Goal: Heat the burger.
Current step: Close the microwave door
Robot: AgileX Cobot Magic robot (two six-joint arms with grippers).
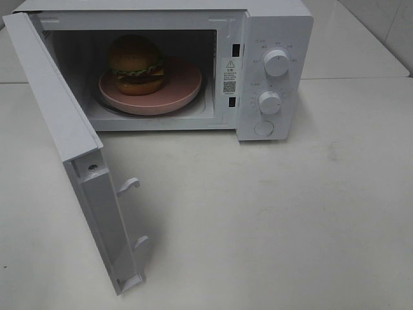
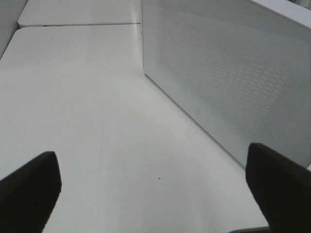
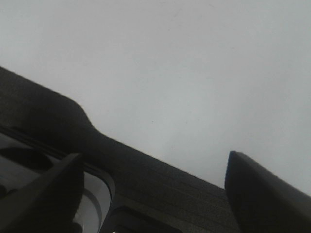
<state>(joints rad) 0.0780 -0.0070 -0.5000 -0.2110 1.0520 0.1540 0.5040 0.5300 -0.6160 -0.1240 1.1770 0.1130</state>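
Note:
The burger (image 1: 136, 64), with a golden-brown bun and green lettuce, sits on a round pink plate (image 1: 184, 90) inside the white microwave (image 1: 274, 39). The microwave door (image 1: 61, 123) stands swung wide open toward the front left. Neither arm shows in the exterior high view. My left gripper (image 2: 153, 194) is open with nothing between its dark fingers (image 2: 29, 191); it hangs low over the table beside a white dotted panel of the microwave (image 2: 233, 82). My right gripper (image 3: 155, 182) is open and empty above the white table.
The microwave's two dials (image 1: 276, 62) and a round button (image 1: 263, 128) sit on its right front panel. Two latch hooks (image 1: 129, 185) stick out from the door's edge. A dark ribbed structure (image 3: 146, 179) lies under my right gripper. White table (image 1: 271, 213) stretches in front.

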